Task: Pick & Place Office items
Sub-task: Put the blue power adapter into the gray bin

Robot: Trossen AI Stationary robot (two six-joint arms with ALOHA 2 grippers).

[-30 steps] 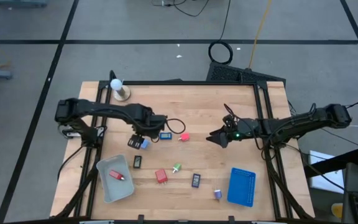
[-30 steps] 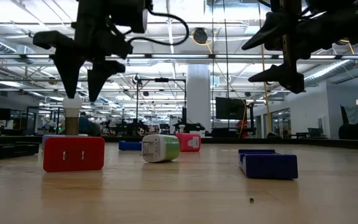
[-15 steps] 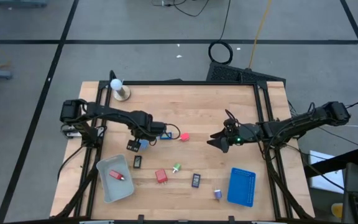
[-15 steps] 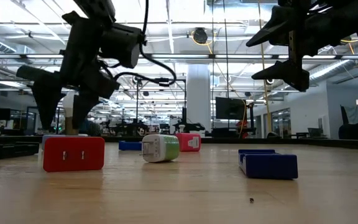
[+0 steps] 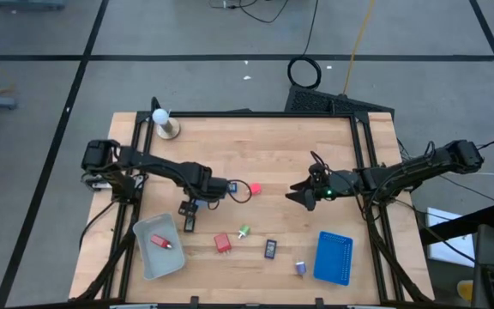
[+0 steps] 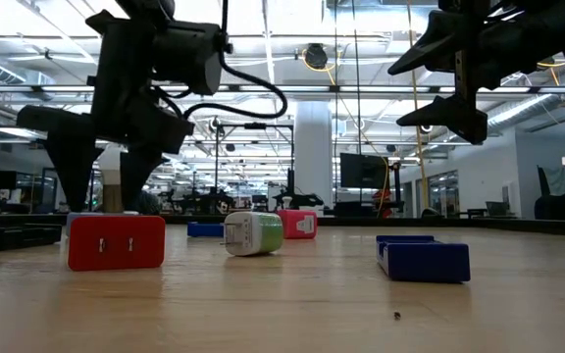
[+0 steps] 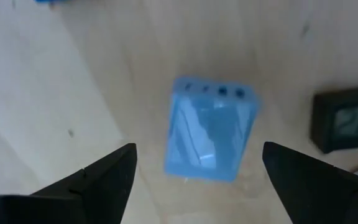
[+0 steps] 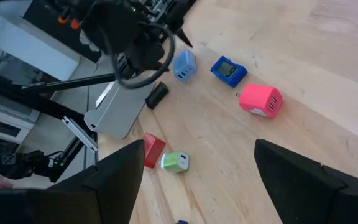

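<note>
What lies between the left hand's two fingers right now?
The light-blue block on the bare wooden table, between the open left hand's fingers, seen in the left wrist view.

from above, the left arm is covering the light-blue block [image 7: 210,127]; both wrist views are showing it, the left one softly blurred, with its small markings unreadable. the black rectangle [image 7: 347,118] beside it is running off that picture's edge, its display digits too smeared to read. a blue piece [image 7: 53,1] is being cut to a sliver at the frame's border there. in the low view the red block [image 6: 116,241] is hiding whatever is lying behind it, and the green-white bit [image 6: 253,233] is partly masking the pink block [image 6: 299,224]. the purple bit [image 5: 300,268] is appearing too small from above to make out its shape. the grey tray [image 8: 118,112] is sitting half behind the left arm in the right wrist view.
</note>
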